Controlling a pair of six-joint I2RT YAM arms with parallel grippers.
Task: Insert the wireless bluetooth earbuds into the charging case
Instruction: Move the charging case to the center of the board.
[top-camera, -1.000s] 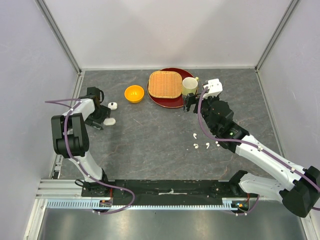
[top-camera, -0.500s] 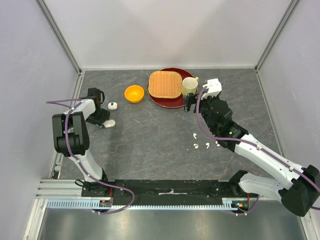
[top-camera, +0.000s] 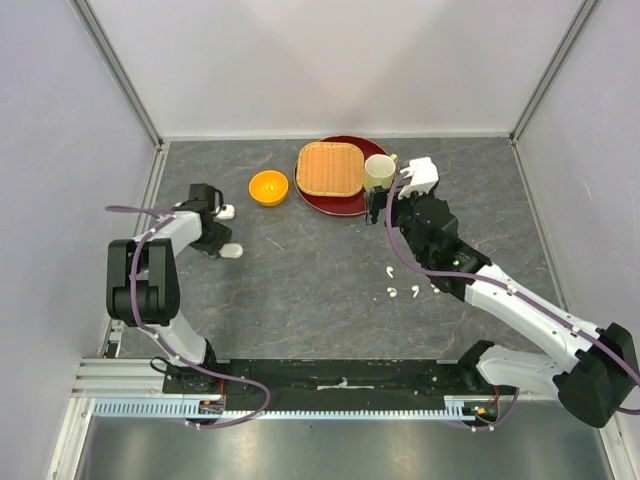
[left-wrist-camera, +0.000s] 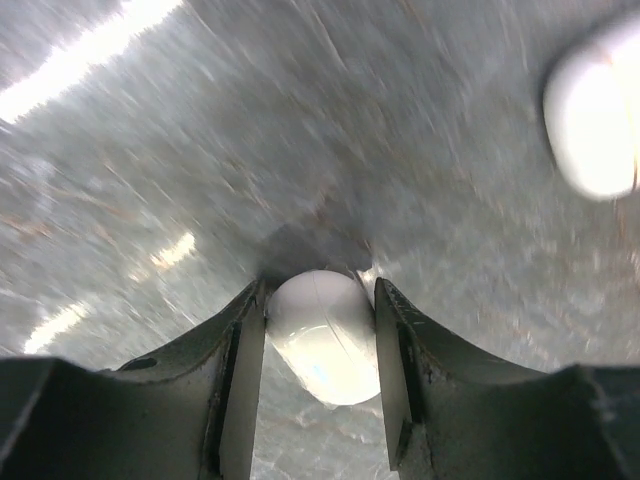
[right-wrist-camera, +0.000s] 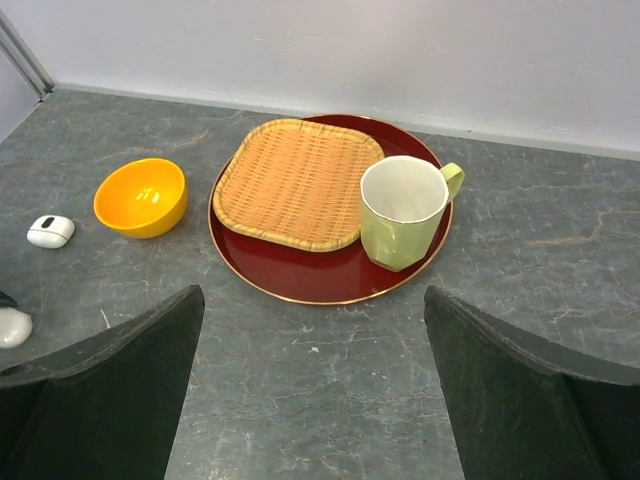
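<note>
A white oval charging case (left-wrist-camera: 322, 335) sits between the fingers of my left gripper (left-wrist-camera: 320, 345), which is shut on it just above the grey table. From above, that case (top-camera: 233, 251) pokes out of the left gripper (top-camera: 222, 248) at the table's left. A second white case (top-camera: 226, 211) lies just behind it, blurred at the upper right (left-wrist-camera: 595, 120) of the left wrist view. Several tiny white earbuds (top-camera: 392, 293) lie loose on the table right of centre. My right gripper (top-camera: 380, 208) hovers open and empty (right-wrist-camera: 312, 300) before the red plate.
An orange bowl (top-camera: 268, 187) stands at the back left of centre. The red plate (right-wrist-camera: 300, 275) holds a woven basket tray (right-wrist-camera: 295, 182) and a green mug (right-wrist-camera: 403, 212). Walls close in the table on three sides.
My left gripper has shut on the nearer white case and moved right and slightly nearer with it. The right arm has barely shifted.
</note>
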